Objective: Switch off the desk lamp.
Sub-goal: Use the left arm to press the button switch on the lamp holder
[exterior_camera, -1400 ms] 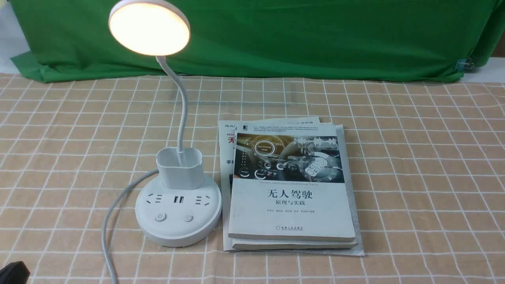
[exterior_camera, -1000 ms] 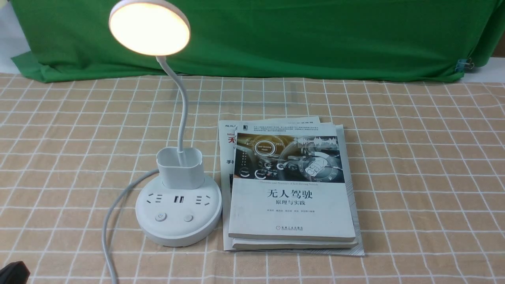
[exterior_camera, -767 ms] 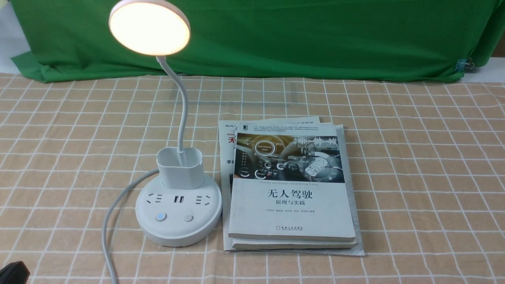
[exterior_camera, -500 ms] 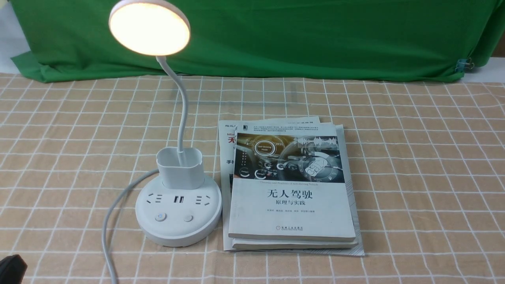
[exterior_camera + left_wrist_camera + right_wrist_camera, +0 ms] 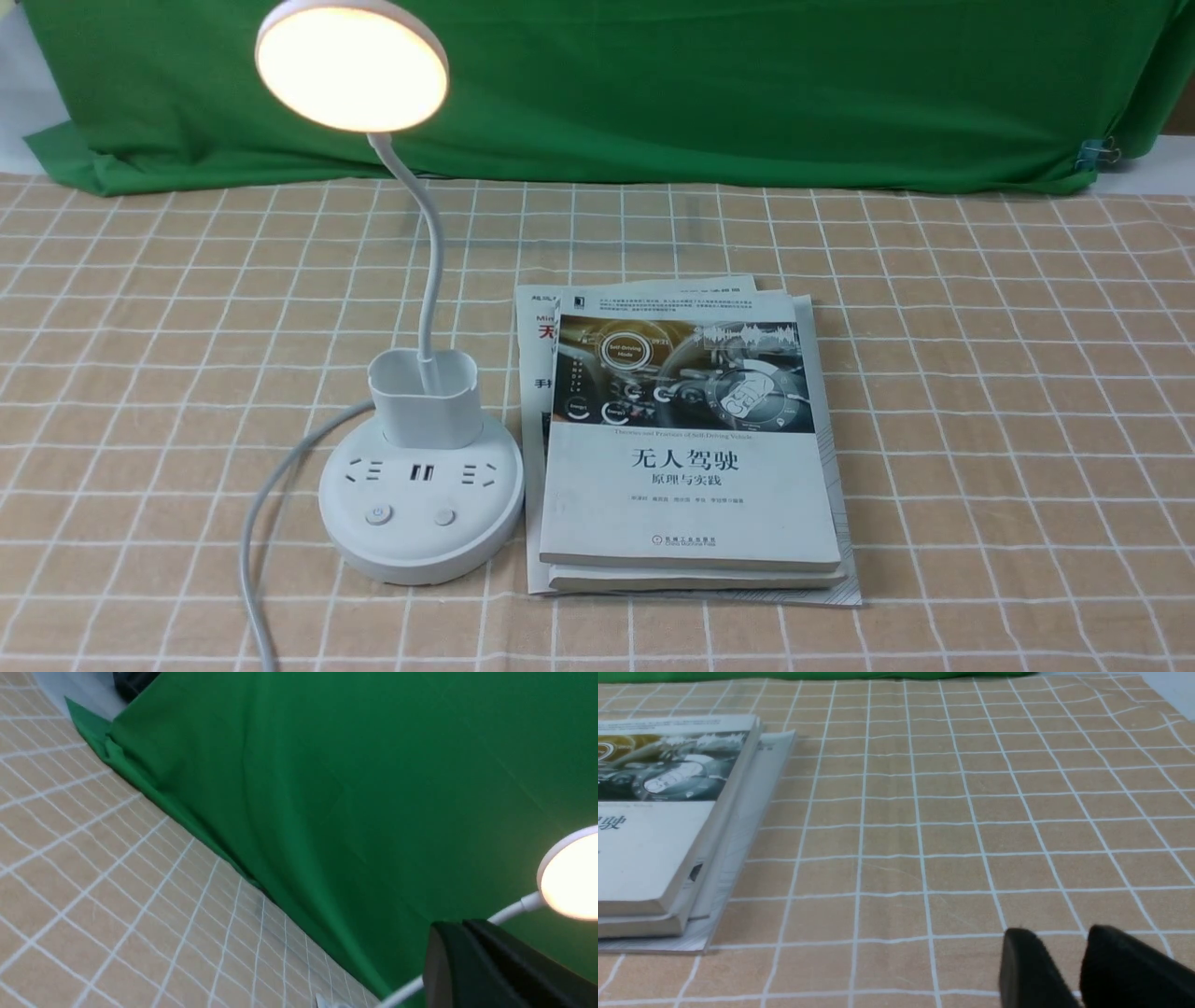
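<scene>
The white desk lamp (image 5: 420, 518) stands left of centre on the checked cloth, and its round disc head (image 5: 352, 67) is lit. Its base carries two buttons, a left one (image 5: 377, 514) and a right one (image 5: 444, 516), in front of the cup-shaped holder (image 5: 425, 397). Neither gripper shows in the front view. In the left wrist view my left gripper (image 5: 460, 926) is shut and empty, raised, with the lit head (image 5: 572, 877) and gooseneck (image 5: 509, 910) beyond it. In the right wrist view my right gripper (image 5: 1059, 938) is slightly open and empty, low over the cloth.
A stack of books (image 5: 686, 448) lies against the right side of the lamp base and also shows in the right wrist view (image 5: 658, 812). The lamp's white cable (image 5: 257, 523) runs off the front left. A green cloth (image 5: 747, 84) hangs at the back.
The dark tip of my left gripper at the front view's bottom left corner has left the view. The left button glowed blue for a moment. The lamp stays lit.
</scene>
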### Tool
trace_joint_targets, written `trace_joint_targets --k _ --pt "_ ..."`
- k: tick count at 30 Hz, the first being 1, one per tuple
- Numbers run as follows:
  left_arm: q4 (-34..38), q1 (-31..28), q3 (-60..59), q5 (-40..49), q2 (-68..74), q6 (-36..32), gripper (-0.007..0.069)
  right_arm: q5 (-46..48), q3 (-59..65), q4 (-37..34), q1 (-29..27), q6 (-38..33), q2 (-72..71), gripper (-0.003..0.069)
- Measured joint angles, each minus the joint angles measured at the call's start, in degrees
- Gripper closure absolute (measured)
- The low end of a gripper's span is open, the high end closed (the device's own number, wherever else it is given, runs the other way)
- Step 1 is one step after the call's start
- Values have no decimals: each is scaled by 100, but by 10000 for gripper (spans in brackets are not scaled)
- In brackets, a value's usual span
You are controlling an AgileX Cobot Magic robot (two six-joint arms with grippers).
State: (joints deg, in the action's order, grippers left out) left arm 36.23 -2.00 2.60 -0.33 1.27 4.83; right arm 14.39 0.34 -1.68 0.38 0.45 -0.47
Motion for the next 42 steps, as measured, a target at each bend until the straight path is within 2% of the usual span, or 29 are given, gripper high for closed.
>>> trace_joint_targets --k 4,8,11,14,17,23,29,35,42 --pt "-568 0 1047 1461 906 -7 626 0 0 0 0 0 0 416" --pt "-1572 0 2294 3673 2563 -131 626 0 0 0 0 0 0 416" --pt "-2001 0 2953 4696 3776 -619 626 0 0 0 0 0 0 416" --pt "-2220 10 3357 5188 4634 -746 626 0 0 0 0 0 0 416" --pt "-2307 292 3739 5257 5488 -829 626 0 0 0 0 0 0 416" --pt "-2428 1680 4654 5257 7063 -790 626 0 0 0 0 0 0 416" --pt "-2442 2585 5785 5269 8460 -713 626 0 0 0 0 0 0 416" --pt "-2703 2716 6370 5251 9400 -718 626 0 0 0 0 0 0 416" --pt "-2927 2716 6503 5031 10183 -720 626 0 0 -5 0 0 0 416"
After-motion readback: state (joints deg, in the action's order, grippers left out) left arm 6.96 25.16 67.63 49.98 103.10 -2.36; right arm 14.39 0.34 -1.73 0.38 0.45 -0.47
